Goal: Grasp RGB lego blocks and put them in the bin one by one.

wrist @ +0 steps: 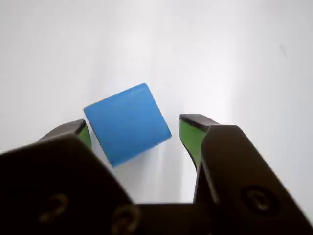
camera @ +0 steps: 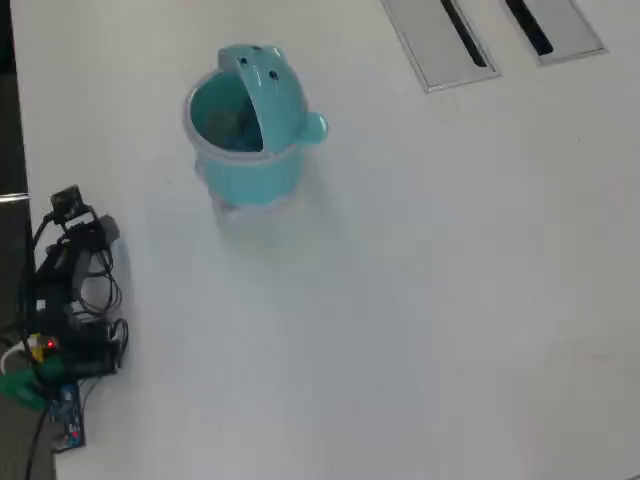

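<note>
Blue lego block [wrist: 127, 123] sits between the two fingers of the gripper [wrist: 134, 134] in the wrist view, lying on the white table [wrist: 234, 58] and rotated so that its corners point toward the finger pads rather than its flat faces. Jaws stand wide, well apart; the green-lined left pad [wrist: 85, 134] is right at the block's lower left edge, contact cannot be confirmed, while the right pad [wrist: 191, 137] stands clear of the block with a strip of bare table between them. Nothing is gripped. Black gripper body fills the bottom of the wrist view. Overhead view: the arm [camera: 70, 290] is folded at the left edge of the tabletop, toward the lower left corner, with cables and a small red light at its base; the gripper and the block cannot be made out in that view. Bin [camera: 245, 130], round and light teal, stands upright in the upper left part of the tabletop, lid flipped open, two dark dots on the lid. Two grey slotted panels [camera: 440, 45] lie at the top edge toward the upper right corner.
</note>
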Robot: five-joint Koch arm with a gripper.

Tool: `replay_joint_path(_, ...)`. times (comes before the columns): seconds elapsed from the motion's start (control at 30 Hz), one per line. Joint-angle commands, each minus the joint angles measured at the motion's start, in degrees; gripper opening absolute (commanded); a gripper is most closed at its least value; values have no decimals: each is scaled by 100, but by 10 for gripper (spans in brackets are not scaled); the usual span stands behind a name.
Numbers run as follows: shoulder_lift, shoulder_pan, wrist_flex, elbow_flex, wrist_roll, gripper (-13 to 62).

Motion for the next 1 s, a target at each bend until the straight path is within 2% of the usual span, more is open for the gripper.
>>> replay_joint_path(0.0, -62, 0, -396, -448, -26, 323)
replay_joint_path(0.23, -237, -18, -448, -422, -26, 302)
replay_joint_path(0.53, -229, -44, -413, -396, 62, 168)
replay_joint_path(0.97, 677, 18, -422, -668, 642, 163)
